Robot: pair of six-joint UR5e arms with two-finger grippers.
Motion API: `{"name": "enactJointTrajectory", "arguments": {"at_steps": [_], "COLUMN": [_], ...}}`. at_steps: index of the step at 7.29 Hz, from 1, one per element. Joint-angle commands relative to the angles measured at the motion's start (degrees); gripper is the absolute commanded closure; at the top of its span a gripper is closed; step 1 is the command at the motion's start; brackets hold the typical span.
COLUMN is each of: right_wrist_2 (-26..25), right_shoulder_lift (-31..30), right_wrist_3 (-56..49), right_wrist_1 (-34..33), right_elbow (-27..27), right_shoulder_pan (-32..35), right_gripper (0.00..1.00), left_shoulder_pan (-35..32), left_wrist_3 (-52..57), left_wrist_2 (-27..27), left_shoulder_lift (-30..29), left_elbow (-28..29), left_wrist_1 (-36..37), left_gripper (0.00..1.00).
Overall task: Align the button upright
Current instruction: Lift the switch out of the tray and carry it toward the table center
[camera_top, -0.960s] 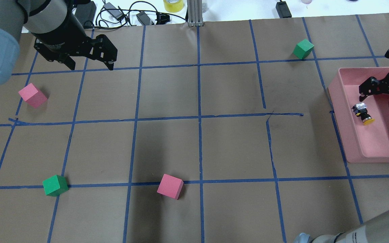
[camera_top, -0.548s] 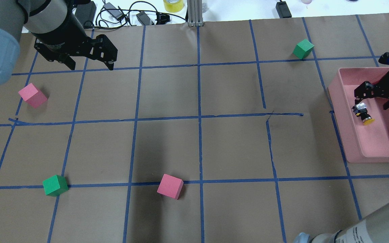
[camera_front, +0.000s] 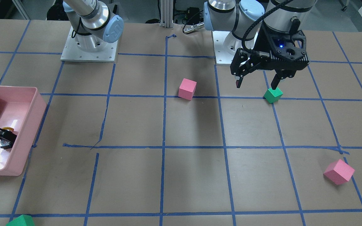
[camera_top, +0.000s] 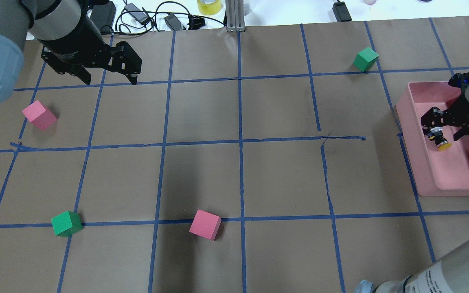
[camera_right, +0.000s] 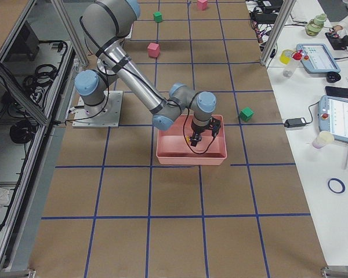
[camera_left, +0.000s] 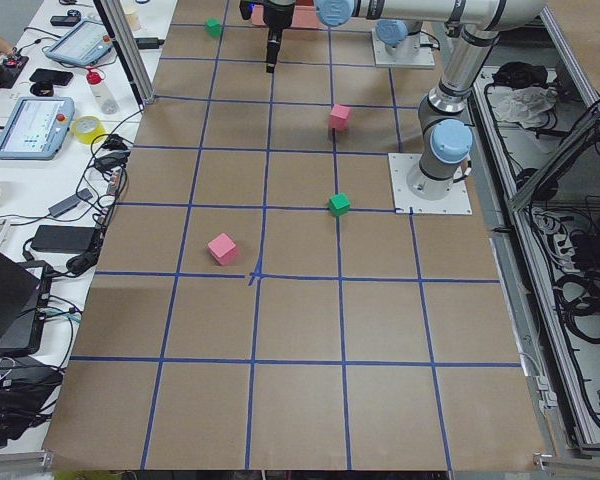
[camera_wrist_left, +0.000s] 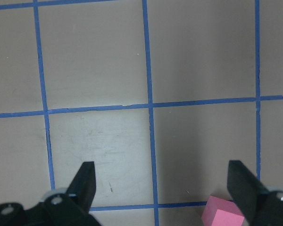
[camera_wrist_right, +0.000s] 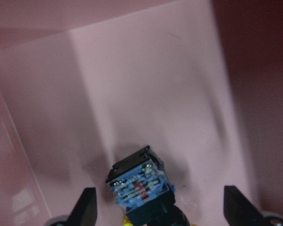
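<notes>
The button (camera_top: 439,139) lies on its side in the pink tray (camera_top: 409,134), its yellow cap (camera_top: 444,147) pointing toward the robot. My right gripper (camera_top: 447,131) is open, low in the tray, with one finger on each side of the button and not closed on it. The right wrist view shows the button's labelled base end (camera_wrist_right: 140,181) between the two fingers (camera_wrist_right: 86,207). In the front view the right gripper (camera_front: 2,138) covers most of the button. My left gripper (camera_top: 110,79) is open and empty, high over the far left of the table.
A pink cube (camera_top: 39,115) lies on the left of the table. A green cube (camera_top: 66,223) and a pink cube (camera_top: 205,224) lie near the front, and this pink cube shows in the left wrist view. A green cube (camera_top: 365,59) lies beyond the tray.
My right gripper has moved down in the tray until its open fingers straddle the button. The button and the left arm have not moved.
</notes>
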Motion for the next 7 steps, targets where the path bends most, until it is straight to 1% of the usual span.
{"name": "enactJointTrajectory", "arguments": {"at_steps": [1,2,3,4,5,6,7], "right_wrist_2": [0.0,-1.0,-1.9,-2.0,-3.4,-4.9,-4.9], "right_shoulder_lift": [-0.5,-1.1,-3.3,-5.7,-7.9,-8.9,-9.0], "right_wrist_3": [0.0,-0.1,-0.2,-0.2,-0.2,-0.2,-0.2], "right_wrist_1": [0.7,3.8,6.3,11.0,16.8,21.4,25.0], "right_elbow": [0.4,-0.5,-1.5,-3.0,-5.3,-8.9,-12.5], "right_shoulder_pan": [0.0,0.0,0.0,0.0,0.0,0.4,0.7], "right_gripper": [1.0,1.0,1.0,1.0,1.0,1.0,1.0], "left_shoulder_pan": [0.0,0.0,0.0,0.0,0.0,0.0,0.0], "left_wrist_3": [0.0,0.0,0.0,0.0,0.0,0.0,0.0], "left_wrist_2": [0.0,0.0,0.0,0.0,0.0,0.0,0.0], "left_shoulder_lift": [0.0,0.0,0.0,0.0,0.0,0.0,0.0], "left_elbow": [0.0,0.0,0.0,0.0,0.0,0.0,0.0], "left_wrist_1": [0.0,0.0,0.0,0.0,0.0,0.0,0.0], "left_gripper": [0.0,0.0,0.0,0.0,0.0,0.0,0.0]}}
